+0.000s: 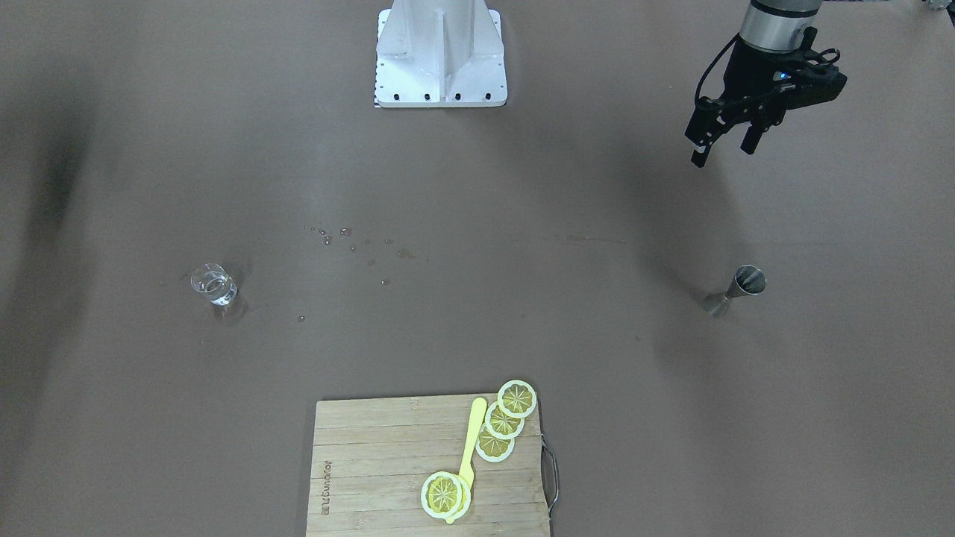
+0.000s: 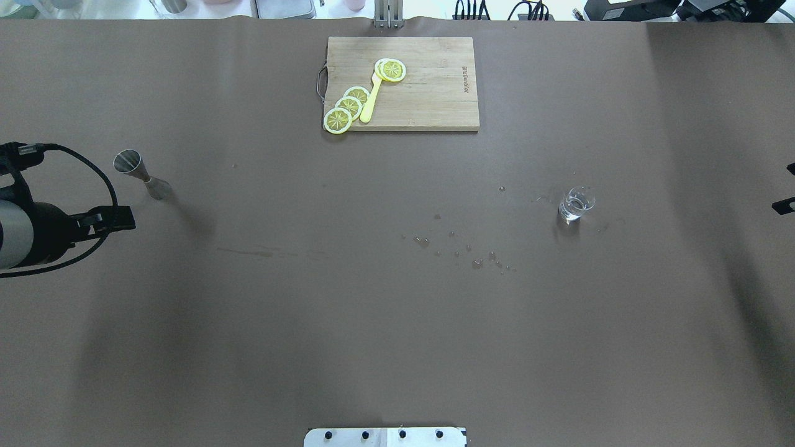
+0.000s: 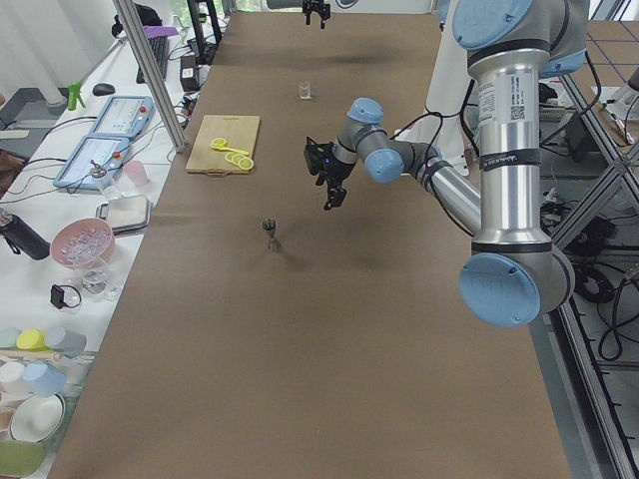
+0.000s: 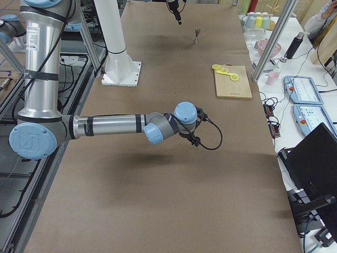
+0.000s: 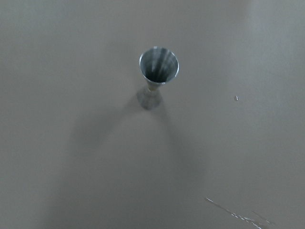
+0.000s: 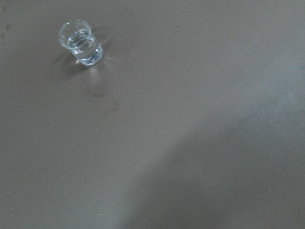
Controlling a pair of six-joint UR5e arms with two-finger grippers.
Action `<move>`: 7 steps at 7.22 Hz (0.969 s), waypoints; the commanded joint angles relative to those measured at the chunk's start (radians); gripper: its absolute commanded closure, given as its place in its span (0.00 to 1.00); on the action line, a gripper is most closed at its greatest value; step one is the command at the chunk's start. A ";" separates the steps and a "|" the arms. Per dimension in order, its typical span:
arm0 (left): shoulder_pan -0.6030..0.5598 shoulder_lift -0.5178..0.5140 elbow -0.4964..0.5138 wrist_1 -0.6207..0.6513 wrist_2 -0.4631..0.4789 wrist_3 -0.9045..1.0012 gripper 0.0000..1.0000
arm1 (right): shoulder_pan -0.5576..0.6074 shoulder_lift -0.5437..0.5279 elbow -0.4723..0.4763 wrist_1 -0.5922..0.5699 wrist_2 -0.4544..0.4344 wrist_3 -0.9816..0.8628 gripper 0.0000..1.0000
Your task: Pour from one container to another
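Observation:
The clear glass tumbler (image 1: 215, 285) stands upright with a little clear liquid in it, on the robot's right half of the table (image 2: 576, 203), and appears top left in the right wrist view (image 6: 81, 43). The steel jigger (image 1: 735, 289) stands upright on the left half (image 2: 141, 176), and its open cone faces the left wrist camera (image 5: 158, 69). My left gripper (image 1: 724, 151) hangs open and empty above the table, nearer the robot than the jigger. My right gripper (image 2: 787, 186) shows only two parted fingertips at the view's edge, well clear of the tumbler.
A bamboo cutting board (image 2: 435, 93) with several lemon slices (image 2: 348, 107) and a yellow knife (image 2: 371, 99) lies at the far edge. Water drops (image 2: 459, 248) dot the brown table between the middle and the tumbler. The robot's white base (image 1: 440, 52) stands at the near edge.

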 commanded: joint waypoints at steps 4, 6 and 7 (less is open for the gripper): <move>0.230 0.001 0.112 -0.199 0.531 -0.116 0.02 | -0.121 0.001 -0.089 0.314 0.013 0.009 0.00; 0.254 0.003 0.116 -0.198 0.619 -0.120 0.02 | -0.154 0.013 -0.135 0.441 0.013 0.009 0.00; 0.254 0.004 0.139 -0.187 0.619 -0.122 0.02 | -0.177 0.024 -0.157 0.489 0.013 0.009 0.00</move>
